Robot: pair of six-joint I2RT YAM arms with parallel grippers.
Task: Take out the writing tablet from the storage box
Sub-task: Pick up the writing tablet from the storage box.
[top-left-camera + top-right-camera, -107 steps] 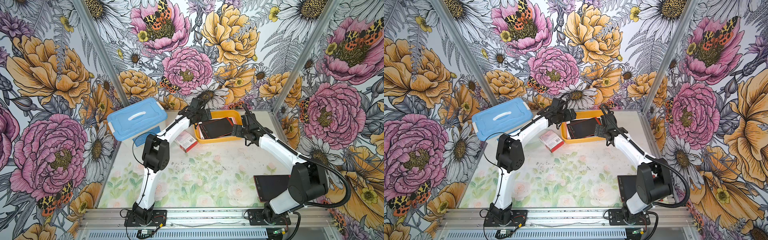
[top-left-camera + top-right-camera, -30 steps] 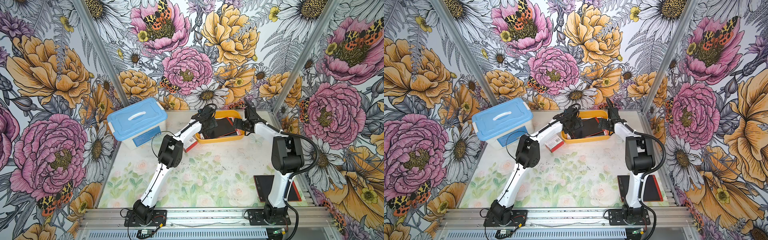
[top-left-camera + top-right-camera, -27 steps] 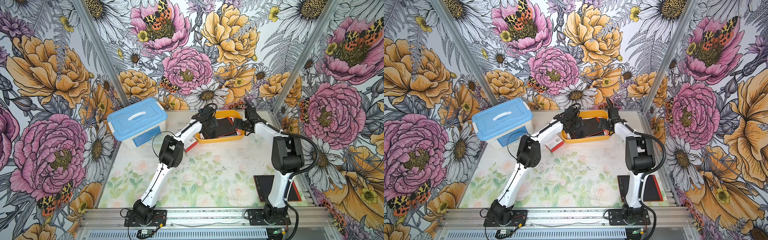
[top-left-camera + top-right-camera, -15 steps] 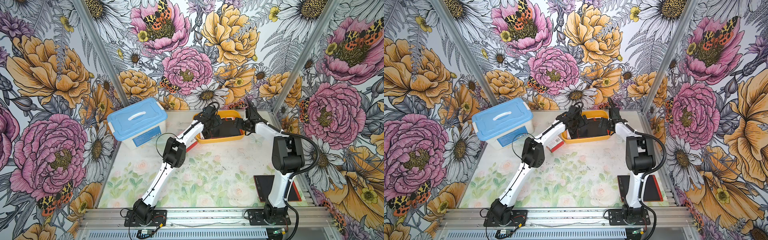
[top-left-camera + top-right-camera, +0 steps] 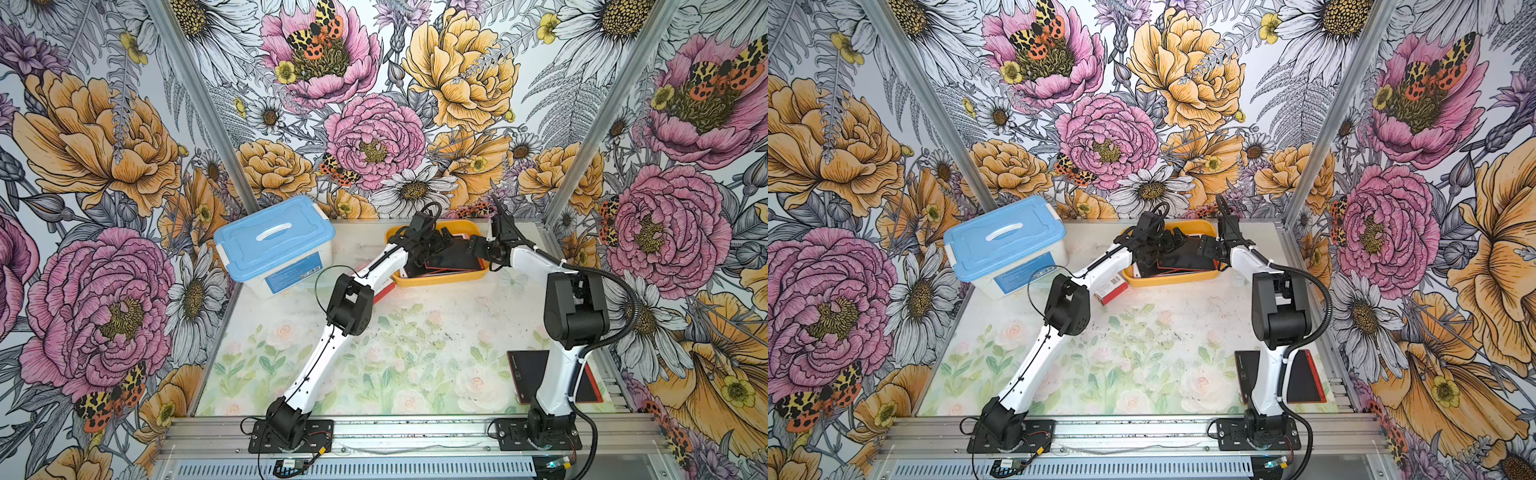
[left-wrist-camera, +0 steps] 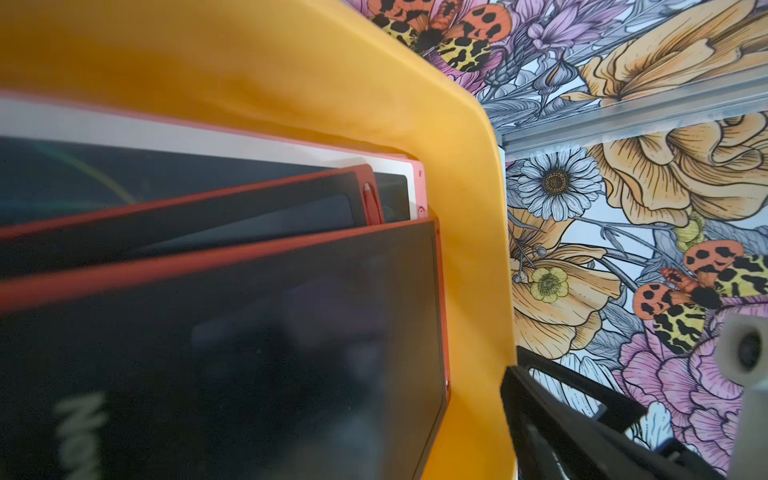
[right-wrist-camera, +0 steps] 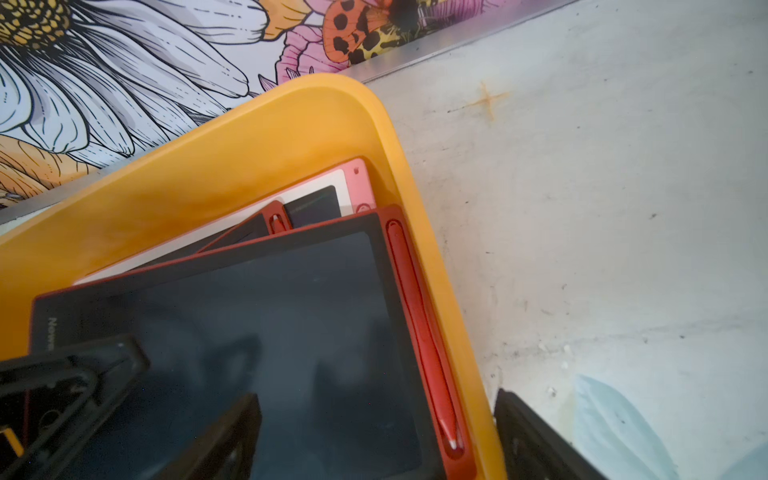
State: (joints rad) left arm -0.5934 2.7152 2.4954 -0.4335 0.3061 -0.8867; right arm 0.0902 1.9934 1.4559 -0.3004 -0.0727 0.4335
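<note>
Wide open & empty at both left gripper [image 5: 430, 249] and right gripper [image 5: 478, 250], over storage box [image 5: 440, 281]. Go for top writing tablet [image 7: 270, 332], flat on stack inside, tight vs. wall. Pinch frame edge only, not box rim, then lift slow.

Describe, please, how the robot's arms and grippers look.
The left arm and right arm have white links and black joints. The left gripper and right gripper are black. A thin cable on the left, a ribbed black hose on the right.
</note>
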